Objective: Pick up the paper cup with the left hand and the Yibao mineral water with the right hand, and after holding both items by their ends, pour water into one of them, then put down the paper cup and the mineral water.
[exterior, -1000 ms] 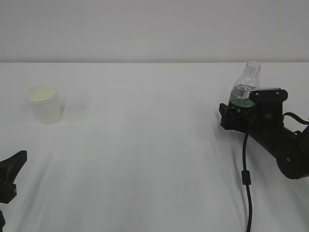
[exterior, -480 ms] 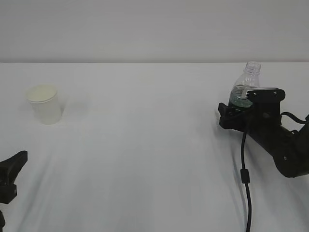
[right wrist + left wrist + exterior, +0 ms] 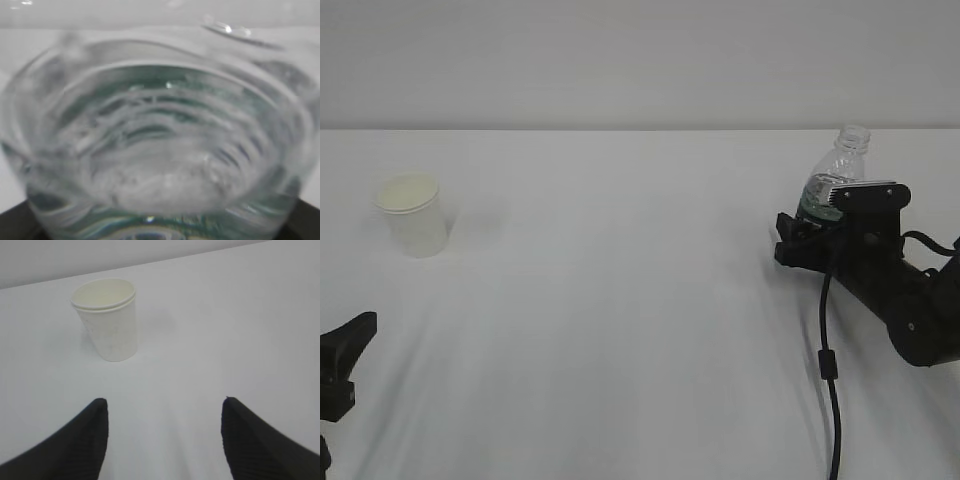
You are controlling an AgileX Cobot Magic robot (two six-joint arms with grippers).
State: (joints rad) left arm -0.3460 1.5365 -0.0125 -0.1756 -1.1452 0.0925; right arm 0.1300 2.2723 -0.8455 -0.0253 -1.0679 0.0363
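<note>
The paper cup (image 3: 412,213) stands upright at the far left of the white table; in the left wrist view the paper cup (image 3: 106,320) sits ahead and a little left of the jaws. My left gripper (image 3: 345,360) is low at the front left, open and empty (image 3: 162,410), well short of the cup. The Yibao mineral water (image 3: 835,170) stands at the right, leaning slightly right, and my right gripper (image 3: 817,228) is closed around its green-labelled lower body. The bottle (image 3: 160,140) fills the right wrist view, where the right gripper (image 3: 160,222) is almost hidden behind it.
The white table (image 3: 620,300) runs to a pale wall behind. A black cable (image 3: 832,370) hangs from the right arm down to the front edge. Nothing else lies between the cup and the bottle.
The bottle's neck has tipped a little to the right within the right gripper. The right arm shifted slightly left earlier. The left gripper and cup have not moved.
</note>
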